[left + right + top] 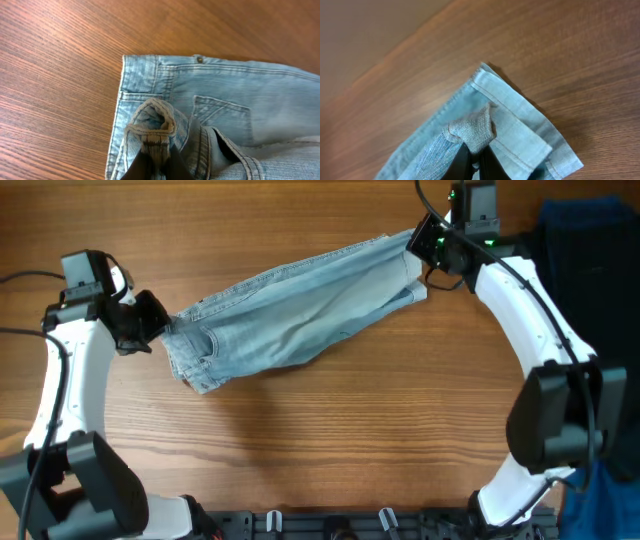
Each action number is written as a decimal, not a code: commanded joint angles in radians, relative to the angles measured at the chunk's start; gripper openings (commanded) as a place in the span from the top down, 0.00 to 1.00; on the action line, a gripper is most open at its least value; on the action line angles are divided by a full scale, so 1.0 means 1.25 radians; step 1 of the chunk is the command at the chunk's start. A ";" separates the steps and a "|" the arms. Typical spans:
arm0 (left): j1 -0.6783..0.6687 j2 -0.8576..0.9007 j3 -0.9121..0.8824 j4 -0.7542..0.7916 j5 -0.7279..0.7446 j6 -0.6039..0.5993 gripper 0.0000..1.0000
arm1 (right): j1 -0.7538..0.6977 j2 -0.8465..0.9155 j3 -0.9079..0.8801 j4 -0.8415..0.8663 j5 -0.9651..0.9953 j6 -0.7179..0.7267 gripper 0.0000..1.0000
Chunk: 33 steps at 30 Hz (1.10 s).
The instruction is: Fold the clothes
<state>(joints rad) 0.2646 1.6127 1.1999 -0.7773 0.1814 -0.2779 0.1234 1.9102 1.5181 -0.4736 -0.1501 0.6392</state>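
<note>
wood-grain counter (pixel 330 450), brown, seen from above. a dark blue cloth (pixel 590 220) sits at its far right edge, apart from the work.

item: light blue denim shorts (pixel 300 310). they lie on the upper middle of the counter, with the upper layer held up off it by both tools, and appear doubled leg over leg. the long axis runs on a diagonal, with the waistband end lower at the left and the cuffed hem end higher at the right.

left tool (pixel 163 330): at the waistband end, clamped on a bunched tuck of waistband denim, as the left wrist view shows.

right tool (pixel 420 242): at the hem end, pinched tight on a puckered bit of fabric just inside the cuff corner.

relation: the shorts span straight between the two tools, one end to each, so neither arm is nearer the garment as a whole.

judgement: the next fold likely goes across the long axis, with one end carried along that diagonal onto the other, most simply the hem end down-left toward the waistband. the carried end would need to rise clear so the denim does not drag or bunch.
</note>
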 commanded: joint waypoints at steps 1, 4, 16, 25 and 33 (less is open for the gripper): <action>0.005 0.045 0.007 -0.001 -0.114 0.019 0.96 | -0.026 0.046 0.017 0.010 0.073 0.012 0.96; 0.005 0.079 0.007 0.011 -0.114 0.019 0.89 | -0.026 0.066 0.017 0.024 0.076 0.012 0.95; 0.016 0.049 0.052 0.018 -0.104 0.020 0.34 | -0.103 0.030 0.016 -0.046 -0.097 -0.126 0.44; -0.001 0.043 0.052 -0.040 -0.071 0.020 0.32 | -0.025 0.120 0.009 0.010 -0.168 -0.197 0.53; -0.001 0.043 0.052 -0.058 -0.071 0.020 0.33 | -0.026 0.164 0.009 0.024 -0.117 -0.342 0.36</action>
<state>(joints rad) 0.2668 1.6829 1.2503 -0.8494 0.0799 -0.2661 0.0929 2.1105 1.5208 -0.4641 -0.3111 0.3347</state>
